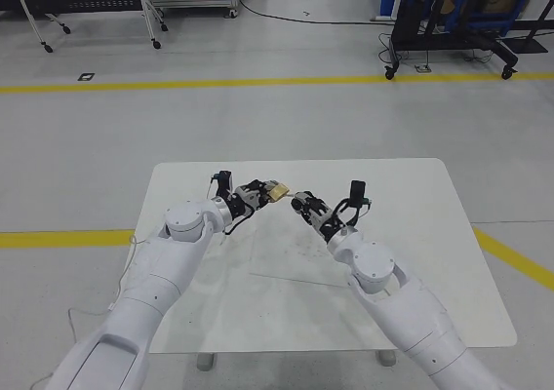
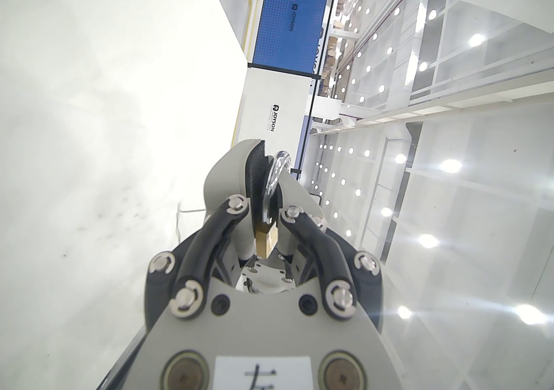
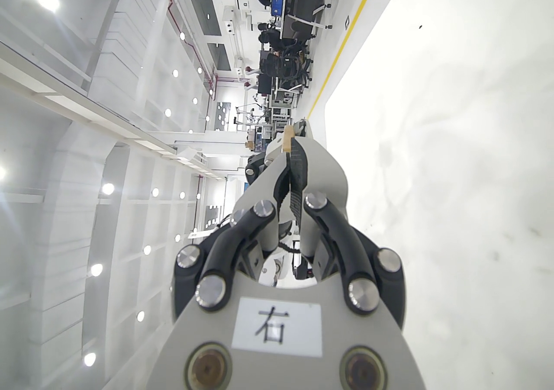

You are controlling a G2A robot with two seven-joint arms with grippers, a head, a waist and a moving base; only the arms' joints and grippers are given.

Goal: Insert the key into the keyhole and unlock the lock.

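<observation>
Lock (image 2: 265, 239) gripped in your left jaws, key (image 3: 287, 140) pinched in right jaws; insertion and turn not done.

Over the white rectangular surface (image 1: 404, 292), the brass padlock (image 1: 277, 190) in the left gripper (image 1: 261, 192) sits just left of the right gripper (image 1: 299, 200), which seemingly holds the tan key (image 3: 288, 140).

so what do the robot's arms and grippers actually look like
The left arm and right arm have glossy white rounded shells, dark wrists and black cabling. The left gripper and right gripper match: pale grey fingers with black ribbed pads, curved black linkages on silver pins, and a white label bearing one black character.
</observation>
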